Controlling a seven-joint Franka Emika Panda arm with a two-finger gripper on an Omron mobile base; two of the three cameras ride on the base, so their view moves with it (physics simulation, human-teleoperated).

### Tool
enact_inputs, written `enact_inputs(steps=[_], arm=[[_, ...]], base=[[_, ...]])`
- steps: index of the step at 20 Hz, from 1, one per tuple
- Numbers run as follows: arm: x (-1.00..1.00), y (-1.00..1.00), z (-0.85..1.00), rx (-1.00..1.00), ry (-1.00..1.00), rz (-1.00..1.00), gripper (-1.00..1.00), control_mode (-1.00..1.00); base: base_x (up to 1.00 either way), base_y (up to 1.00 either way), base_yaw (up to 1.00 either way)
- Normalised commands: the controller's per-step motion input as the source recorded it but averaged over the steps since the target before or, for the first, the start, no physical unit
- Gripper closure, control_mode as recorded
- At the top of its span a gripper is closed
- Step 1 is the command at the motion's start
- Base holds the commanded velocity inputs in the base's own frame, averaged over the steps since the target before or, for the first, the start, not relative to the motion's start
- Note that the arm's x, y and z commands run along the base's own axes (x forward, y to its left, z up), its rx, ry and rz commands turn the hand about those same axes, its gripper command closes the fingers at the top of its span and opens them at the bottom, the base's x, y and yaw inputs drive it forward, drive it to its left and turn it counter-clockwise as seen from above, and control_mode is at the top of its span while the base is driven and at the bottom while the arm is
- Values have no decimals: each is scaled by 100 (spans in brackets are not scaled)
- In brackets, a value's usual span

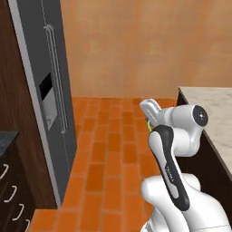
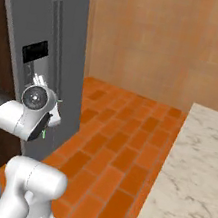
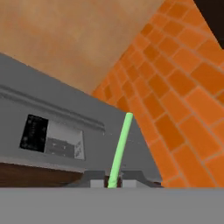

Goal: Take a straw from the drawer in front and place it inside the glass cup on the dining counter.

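Jaws clamp the straw (image 3: 121, 146) at its base (seemingly), rest projecting forward.

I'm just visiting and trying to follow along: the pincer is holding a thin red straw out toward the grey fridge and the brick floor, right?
Nearly. The straw is light green, not red; the hand view shows it plainly. The rest stands: the pincer is shut on it, and it points out toward the grey fridge and the orange brick floor.
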Motion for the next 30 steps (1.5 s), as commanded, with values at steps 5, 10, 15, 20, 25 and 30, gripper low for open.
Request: enact_inputs(steps=[5,10,15,20,25,30], arm=[[0,0,0,0,0,0,100,100],[0,0,0,0,0,0,100,100],[0,0,0,0,0,0,100,100],[0,0,0,0,0,0,100,100],[0,0,0,0,0,0,100,100],[0,0,0,0,0,0,100,100]], base=[[100,2,-46],[100,24,-44],[100,49,-39],[100,69,-38],[100,70,-41],[100,58,-44]])
